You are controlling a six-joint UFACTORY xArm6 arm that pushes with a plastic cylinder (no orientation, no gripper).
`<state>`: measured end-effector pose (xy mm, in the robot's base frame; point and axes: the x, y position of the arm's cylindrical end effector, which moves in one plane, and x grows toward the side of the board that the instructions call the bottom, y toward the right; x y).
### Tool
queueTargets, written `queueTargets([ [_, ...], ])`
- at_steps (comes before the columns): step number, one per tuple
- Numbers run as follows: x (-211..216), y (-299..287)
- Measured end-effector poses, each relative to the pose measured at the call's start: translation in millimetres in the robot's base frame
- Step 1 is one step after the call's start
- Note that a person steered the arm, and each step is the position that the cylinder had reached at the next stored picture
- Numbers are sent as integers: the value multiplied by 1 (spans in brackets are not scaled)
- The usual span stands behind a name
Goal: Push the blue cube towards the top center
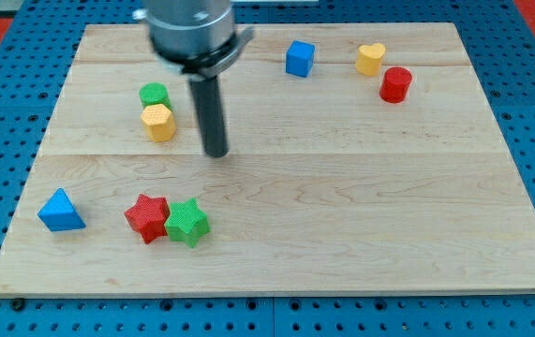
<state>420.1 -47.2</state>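
Camera view showed no hand, only a rod; its tip (215, 153) stood left and below the blue cube (299, 58), which already sat near top centre of the bench (342, 206), so only gentle nudging seemed needed.

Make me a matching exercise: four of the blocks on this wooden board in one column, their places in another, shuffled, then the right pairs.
Column one:
1. blue cube
2. blue triangular block
3. red cylinder
4. green star block

Column two:
A. touching the red star block
B. the view's bottom left corner
C. beside the yellow heart block
D. top edge, right of my tip

Pairs: 1-D, 2-B, 3-C, 4-A
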Motion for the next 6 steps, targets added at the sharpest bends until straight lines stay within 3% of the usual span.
queueTargets([
  [1, -67, 43],
  [2, -87, 100],
  [3, -122, 120],
  [4, -148, 87],
  [5, -135, 103],
  [6, -32, 120],
])
